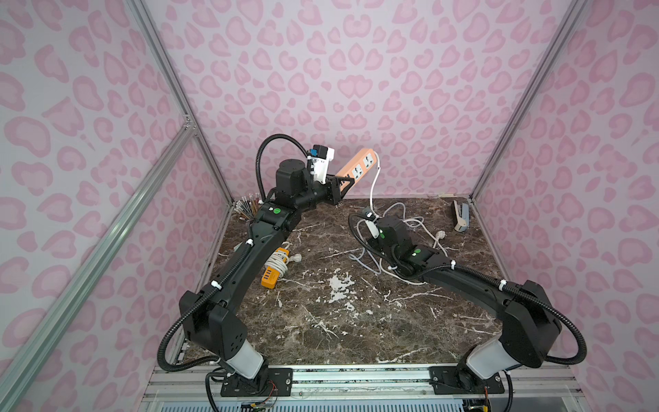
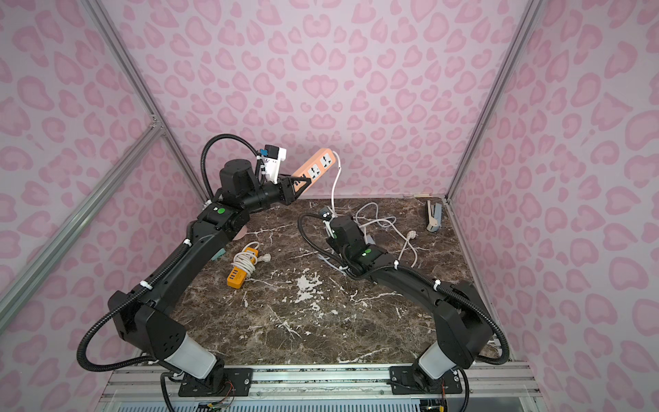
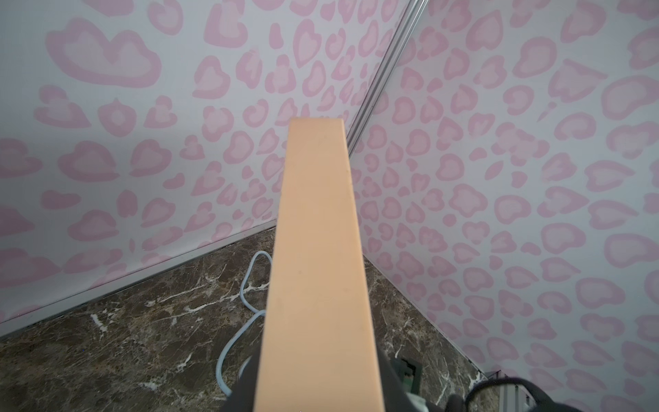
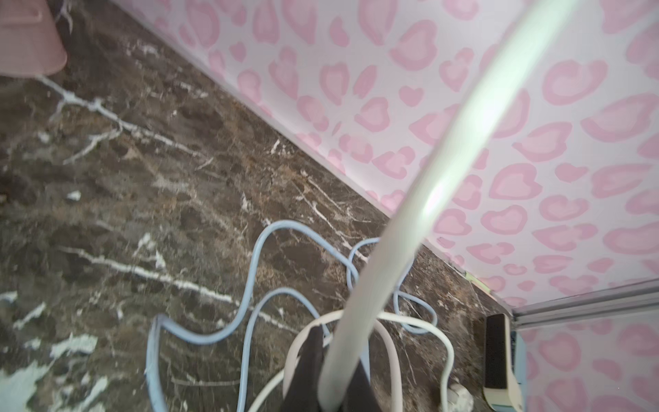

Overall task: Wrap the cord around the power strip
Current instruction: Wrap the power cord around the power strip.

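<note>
The left claw [image 1: 341, 186] grips the power strip [image 1: 358, 168] by one end, tilted above the surface [image 1: 321, 331]; the right claw [image 4: 333, 387] is clamped on the cord [image 1: 372, 185] hanging from its far end; winding seems not yet begun; next, lead the cord around the strip, taut.

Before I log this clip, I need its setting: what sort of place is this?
Probably a robot test booth, not a home: aluminium frame bars hold pink printed wall panels around a marble-look tabletop.
</note>
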### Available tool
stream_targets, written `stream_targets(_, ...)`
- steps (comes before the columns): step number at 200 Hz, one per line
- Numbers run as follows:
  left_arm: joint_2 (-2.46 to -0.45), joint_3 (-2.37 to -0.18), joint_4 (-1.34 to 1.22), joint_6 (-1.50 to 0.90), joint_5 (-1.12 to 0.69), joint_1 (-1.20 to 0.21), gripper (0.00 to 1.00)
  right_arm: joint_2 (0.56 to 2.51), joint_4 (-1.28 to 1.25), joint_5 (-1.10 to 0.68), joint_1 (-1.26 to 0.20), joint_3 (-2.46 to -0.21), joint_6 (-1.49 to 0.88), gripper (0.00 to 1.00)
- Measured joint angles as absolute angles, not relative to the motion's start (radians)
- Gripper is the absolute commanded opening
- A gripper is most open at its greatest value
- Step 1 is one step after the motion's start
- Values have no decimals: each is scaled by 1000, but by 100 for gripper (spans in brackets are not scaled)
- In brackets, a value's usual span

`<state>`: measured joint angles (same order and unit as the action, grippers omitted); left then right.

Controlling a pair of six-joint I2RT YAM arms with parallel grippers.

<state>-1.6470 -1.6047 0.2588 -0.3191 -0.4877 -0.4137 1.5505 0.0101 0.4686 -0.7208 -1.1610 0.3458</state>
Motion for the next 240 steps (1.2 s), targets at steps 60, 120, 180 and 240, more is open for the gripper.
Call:
stream_targets(60,-1721,-1510,276,58,-478,-442,3,1382,105,385,-811,-1183,553,0)
stream_targets(120,-1666,-1380,316,384,-578,-447,3,1322,242,266,-714,-1309,709,0)
stream_targets(180,-1651,-1420,524,597,-723,-461,3,1350,301,247,-599,-1396,814,0)
stream_targets(240,-1568,-1392,576,621,-1002,-469,3,1377,306,0,-405,-1419,754,4)
